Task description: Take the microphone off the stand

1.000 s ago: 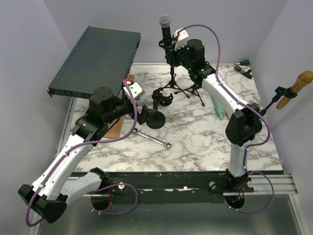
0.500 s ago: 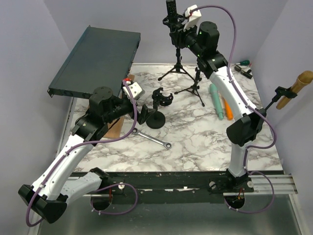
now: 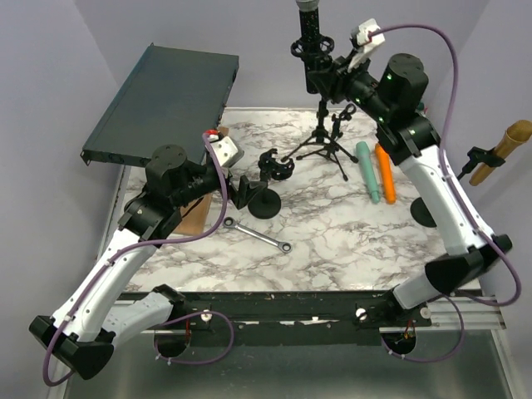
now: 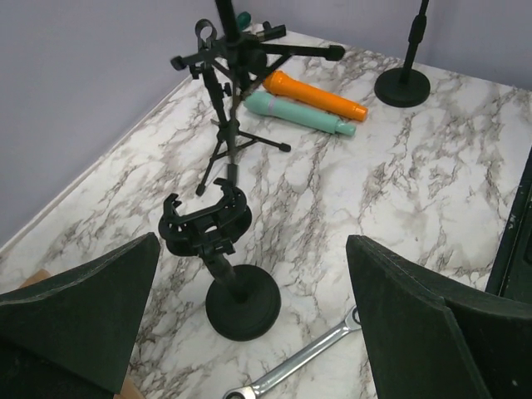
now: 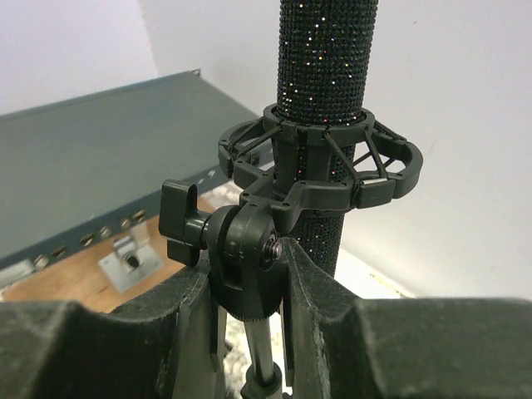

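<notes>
Count four microphones: the black microphone up over the counter's far edge, the gold microphone past its right edge, one teal and one orange microphone toward the far right corner. Count four stands: the microphone's tripod, a clip-topped tripod, a left round-base stand and a right round-base stand. Add one wrench mid-counter, one dark rack unit at the far left corner.
</notes>
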Available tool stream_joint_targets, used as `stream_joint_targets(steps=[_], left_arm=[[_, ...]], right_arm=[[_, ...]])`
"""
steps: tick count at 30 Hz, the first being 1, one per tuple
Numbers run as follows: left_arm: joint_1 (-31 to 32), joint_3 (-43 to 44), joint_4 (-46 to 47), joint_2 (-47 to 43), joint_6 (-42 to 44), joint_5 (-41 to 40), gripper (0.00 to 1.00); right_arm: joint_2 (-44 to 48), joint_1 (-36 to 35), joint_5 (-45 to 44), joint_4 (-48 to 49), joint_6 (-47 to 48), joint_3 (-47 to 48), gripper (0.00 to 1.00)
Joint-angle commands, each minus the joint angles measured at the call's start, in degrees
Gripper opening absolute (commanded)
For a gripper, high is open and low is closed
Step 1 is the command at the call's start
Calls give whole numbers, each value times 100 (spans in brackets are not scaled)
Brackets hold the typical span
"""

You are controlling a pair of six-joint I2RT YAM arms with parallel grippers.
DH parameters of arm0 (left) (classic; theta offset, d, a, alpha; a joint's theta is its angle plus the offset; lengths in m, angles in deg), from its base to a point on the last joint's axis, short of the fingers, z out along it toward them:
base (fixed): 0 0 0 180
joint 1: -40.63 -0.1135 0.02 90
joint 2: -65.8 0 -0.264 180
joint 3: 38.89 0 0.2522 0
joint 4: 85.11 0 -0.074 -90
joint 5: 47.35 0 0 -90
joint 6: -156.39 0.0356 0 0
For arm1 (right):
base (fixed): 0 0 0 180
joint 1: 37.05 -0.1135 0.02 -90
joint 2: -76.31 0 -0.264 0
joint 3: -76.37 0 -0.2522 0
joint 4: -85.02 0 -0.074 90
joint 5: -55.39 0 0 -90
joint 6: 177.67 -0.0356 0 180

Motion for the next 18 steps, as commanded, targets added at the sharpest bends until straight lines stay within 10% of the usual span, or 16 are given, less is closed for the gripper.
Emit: stream_joint_targets(steps=[1, 18], left_arm=[[-22, 211, 156, -73, -8, 399, 99], [-23, -99, 313, -286, 143, 1073, 99]], right_arm=[[1051, 16, 429, 701, -63, -975, 1], [3797, 313, 1167, 2017, 111, -5171, 1]])
